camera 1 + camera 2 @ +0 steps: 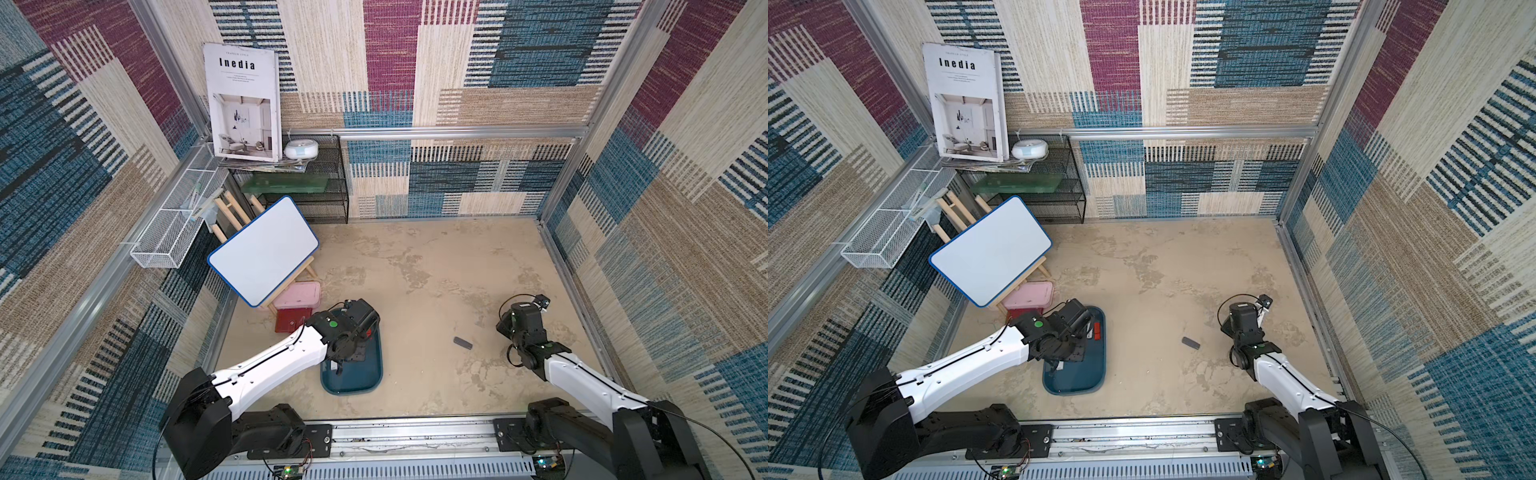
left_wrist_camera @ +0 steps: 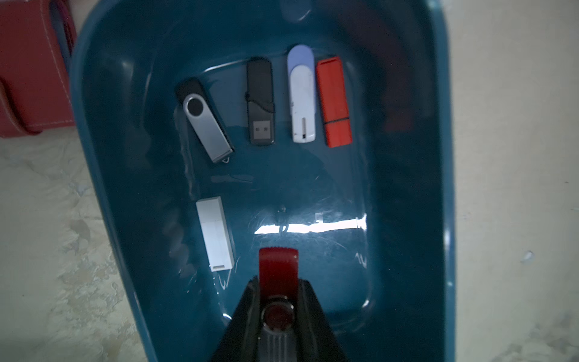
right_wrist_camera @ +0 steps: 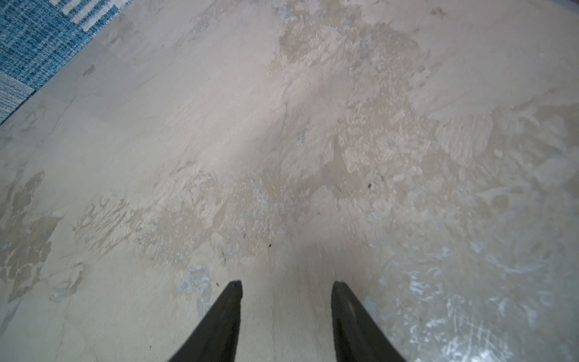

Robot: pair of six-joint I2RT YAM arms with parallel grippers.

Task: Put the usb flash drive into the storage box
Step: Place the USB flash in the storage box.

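My left gripper (image 2: 278,283) is pinching a red flash drive (image 2: 278,266) by its sides, drive tip poking past the fingertips, inside the rim of the teal storage box (image 2: 410,188); can't tell if it touches the box floor. Just ahead of that gripper, off to one side, lies a white drive (image 2: 216,233); farther ahead a row of 4: silver swivel drive (image 2: 205,122), black drive (image 2: 260,103), white-lilac drive (image 2: 301,94), orange drive (image 2: 333,100), all flat in the box. My right gripper (image 3: 286,285) is spread, nothing btwn its fingers, over bare desk (image 3: 282,125). A small dark grey stick (image 1: 462,342) lies on the desk btwn both grippers, nearer the right one.
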